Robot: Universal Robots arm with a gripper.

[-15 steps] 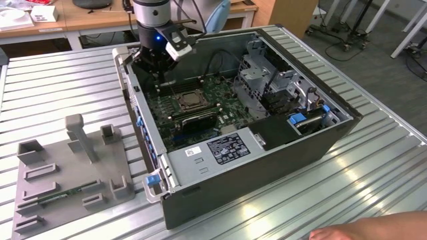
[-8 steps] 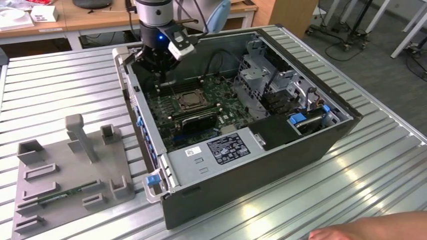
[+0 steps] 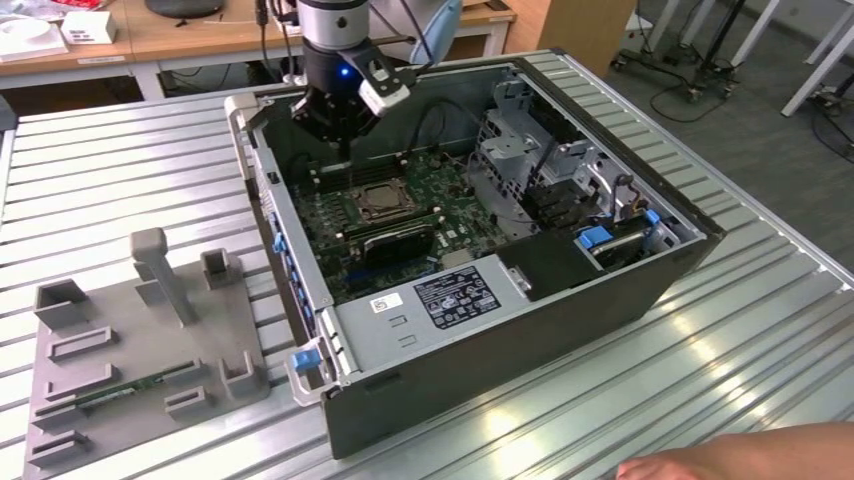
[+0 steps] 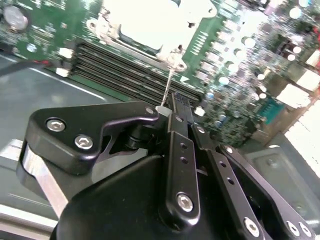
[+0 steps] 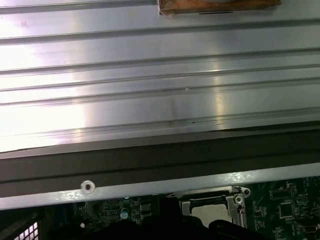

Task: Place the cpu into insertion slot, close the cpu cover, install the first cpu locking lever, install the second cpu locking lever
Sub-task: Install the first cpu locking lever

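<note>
**One thin lever pinched at the socket's edge**

One pincer (image 4: 170, 107) fills the near part of the second wrist view, its black fingers (image 4: 176, 125) drawn together at the tips. We see a thin wire lever (image 4: 169, 80) running from those tips up to a corner of the socket (image 4: 107, 27), so the pincer is closed on the lever's end.

Just beyond the tips lie the long dark memory slots (image 4: 120, 70), side by side on the green board (image 4: 45, 30). Past them sits the socket. In the first wrist view we see the chip (image 5: 212, 214) lying flat inside it, pale and square. The cover (image 5: 210, 192) is folded down around the chip, which shows through its cut-out centre.

From the exterior view we find the arm reaching down into an open computer case (image 3: 534, 330) that lies on its side. The pincer hangs low over the board, just beside the socket on its far side. A dark block (image 3: 398, 243) sits on the socket's near side.

The case rests on a ribbed metal table (image 3: 747, 330). On the exterior view's left, apart from the case, a grey tray (image 3: 134, 340) of holders lies on the same table. At the bottom edge towards the exterior view's right we see part of a person's hand (image 3: 747, 458).
</note>
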